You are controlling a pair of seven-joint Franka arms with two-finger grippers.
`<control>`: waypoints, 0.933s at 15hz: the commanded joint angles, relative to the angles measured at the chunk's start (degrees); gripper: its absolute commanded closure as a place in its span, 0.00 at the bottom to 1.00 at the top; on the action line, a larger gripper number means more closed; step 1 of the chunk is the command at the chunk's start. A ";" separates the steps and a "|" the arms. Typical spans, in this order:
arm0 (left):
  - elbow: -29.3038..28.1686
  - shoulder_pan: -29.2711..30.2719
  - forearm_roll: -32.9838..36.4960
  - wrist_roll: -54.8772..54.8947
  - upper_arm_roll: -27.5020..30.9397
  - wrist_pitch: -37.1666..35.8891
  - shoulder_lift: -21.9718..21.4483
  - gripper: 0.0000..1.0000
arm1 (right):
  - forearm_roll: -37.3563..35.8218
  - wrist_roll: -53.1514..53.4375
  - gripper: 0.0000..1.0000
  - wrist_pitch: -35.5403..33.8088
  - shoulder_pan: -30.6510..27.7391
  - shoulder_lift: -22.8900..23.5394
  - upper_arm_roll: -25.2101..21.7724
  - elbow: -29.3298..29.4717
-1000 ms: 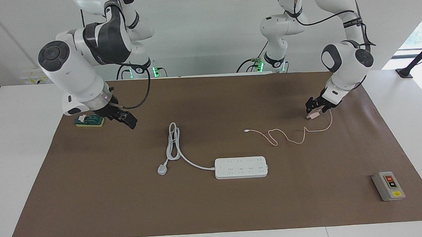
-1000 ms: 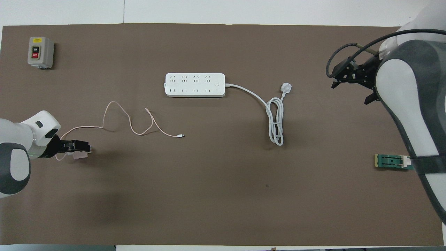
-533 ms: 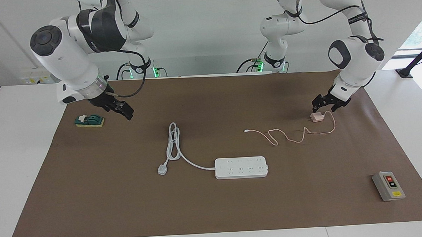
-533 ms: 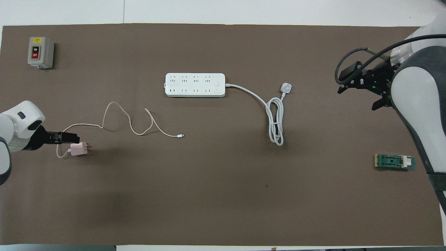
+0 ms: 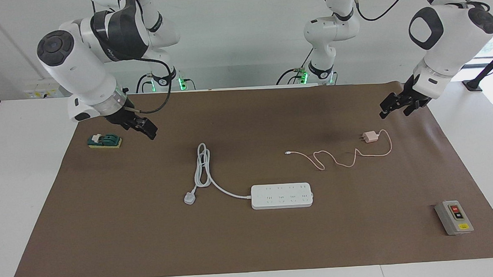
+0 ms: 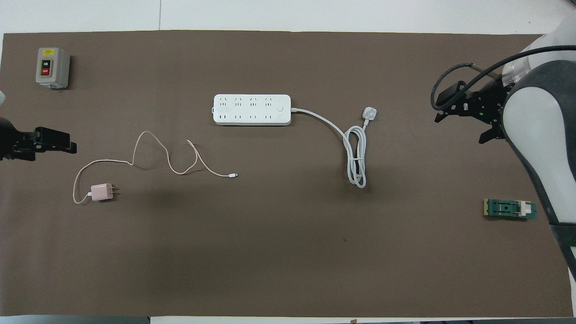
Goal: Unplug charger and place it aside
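Flat matte brown mat (image 5: 251, 246) over the white table. On it, long white plastic power strip (image 5: 281, 195), thick cord coiled, nothing plugged in. Toward the left arm's end, nearer the robots: small pale pink cube charger (image 5: 370, 137), thin cable looping, lying free. Above the mat's edge, left gripper (image 5: 395, 105) wide open, empty. Right gripper (image 5: 140, 128) raised, open, empty.

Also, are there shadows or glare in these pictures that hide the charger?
Facing view: soft dark shadow on the mat near the robots, bright window glare at the edge by the left arm; charger plain. Overhead view: even light, a faint shadow beside the charger, nothing hidden.
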 commanded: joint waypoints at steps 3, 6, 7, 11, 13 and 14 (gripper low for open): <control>6.89 -3.60 1.33 -7.94 0.53 -13.18 1.35 0.00 | -2.40 -5.64 0.00 -1.30 -0.87 -1.79 0.23 -1.90; 6.46 -6.84 7.64 -9.11 0.35 -13.22 1.00 0.00 | -4.51 -13.61 0.00 -0.96 -0.79 -1.79 -0.38 -2.08; 5.07 -6.50 7.48 -9.11 0.35 -12.44 -0.57 0.00 | -4.87 -15.81 0.00 -0.52 -0.79 -1.79 -0.38 -2.16; -2.15 -6.59 7.48 -8.32 0.44 -6.45 -4.28 0.00 | -4.87 -17.07 0.00 -0.34 -0.79 -3.01 -0.47 -2.43; -1.46 -6.50 7.48 -8.32 0.61 -8.37 -3.84 0.00 | -4.87 -18.90 0.00 -0.34 -1.40 -5.29 -0.47 -4.79; -0.06 -6.33 7.48 -8.32 1.05 -11.26 -3.58 0.00 | -4.87 -20.48 0.00 -0.25 -2.10 -5.48 -0.47 -5.06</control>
